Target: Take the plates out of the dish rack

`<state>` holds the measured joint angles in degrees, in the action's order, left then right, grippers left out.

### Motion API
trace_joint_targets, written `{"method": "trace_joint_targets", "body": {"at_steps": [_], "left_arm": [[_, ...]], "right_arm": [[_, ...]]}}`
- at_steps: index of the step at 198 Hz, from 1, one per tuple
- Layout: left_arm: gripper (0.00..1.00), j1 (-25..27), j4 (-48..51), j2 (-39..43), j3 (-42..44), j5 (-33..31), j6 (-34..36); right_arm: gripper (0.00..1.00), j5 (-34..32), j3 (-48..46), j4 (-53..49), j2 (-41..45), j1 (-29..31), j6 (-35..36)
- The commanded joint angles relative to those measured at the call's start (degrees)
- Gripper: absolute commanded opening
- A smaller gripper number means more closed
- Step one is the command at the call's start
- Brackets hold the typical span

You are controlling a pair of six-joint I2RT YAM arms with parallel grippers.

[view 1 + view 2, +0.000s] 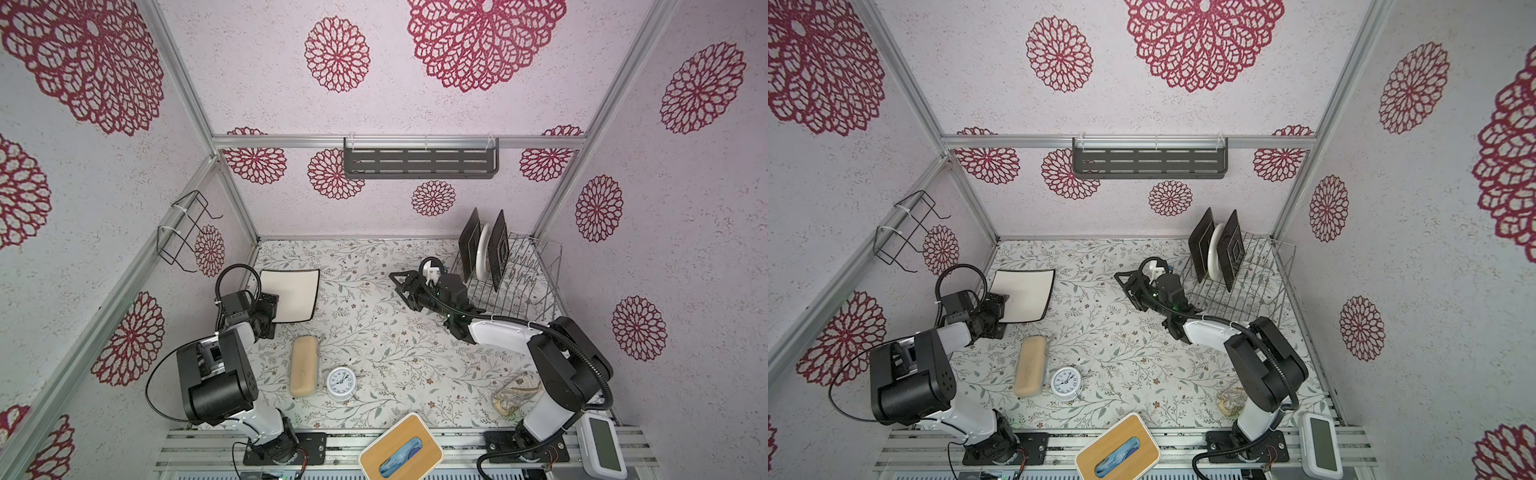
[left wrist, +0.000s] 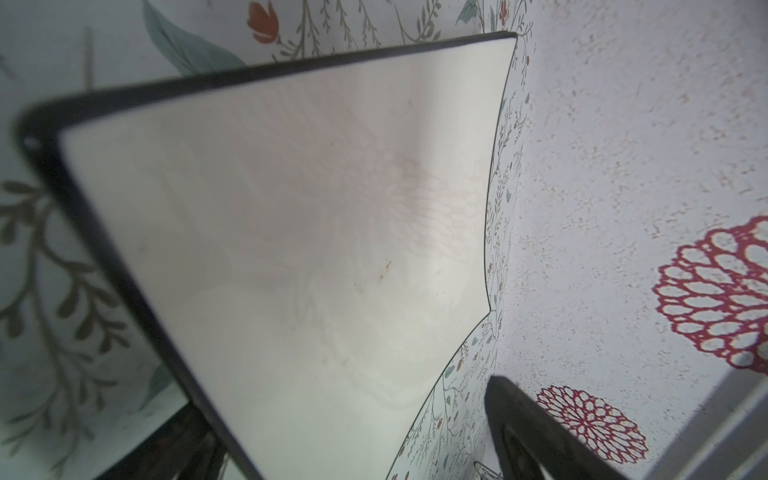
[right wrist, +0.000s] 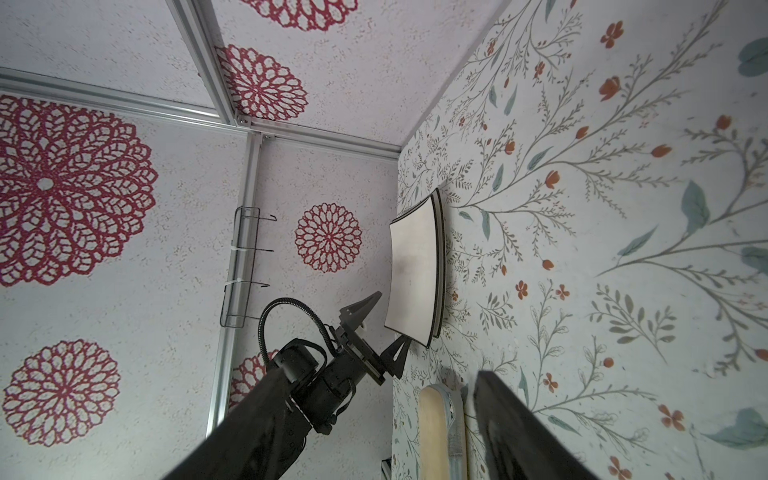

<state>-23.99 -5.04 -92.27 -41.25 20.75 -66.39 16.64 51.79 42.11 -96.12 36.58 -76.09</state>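
Your left gripper point(image 3: 392, 320) stands wide open astride a corner of the white plates point(image 3: 411, 270) on the table point(image 1: 374, 332); I'd draw it straight back so neither finger drags them. Your right gripper point(image 1: 401, 291) hangs parted and empty beside the dish rack point(image 1: 532, 286), which holds three upright plates point(image 1: 484, 249). Only the right wrist view shows the white ones stacked two deep.
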Motion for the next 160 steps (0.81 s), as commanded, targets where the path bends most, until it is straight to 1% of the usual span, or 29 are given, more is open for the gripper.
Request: {"method": "trace_joint_targets", "body": {"at_steps": [1,39,112,160], "left_arm": [[0.97,0.56,-0.47,0.10,-1.55,-0.99,1.77],[0.97,1.62,2.59,1.57,-2.47,-3.30,4.84],[0.97,3.84,7.23,-0.05,-5.95,-7.66,4.78],[0.97,4.29,8.35,-1.60,-7.17,-7.90,4.34]], "right_arm": [[0.74,-1.35,-0.31,2.04,2.70,0.02,0.33],[0.74,-1.35,-0.67,2.19,2.69,0.06,0.33],[0.74,-1.44,-3.09,5.39,2.56,-0.01,-1.07],[0.74,-0.94,-2.35,5.62,2.08,-0.19,-1.12]]}}
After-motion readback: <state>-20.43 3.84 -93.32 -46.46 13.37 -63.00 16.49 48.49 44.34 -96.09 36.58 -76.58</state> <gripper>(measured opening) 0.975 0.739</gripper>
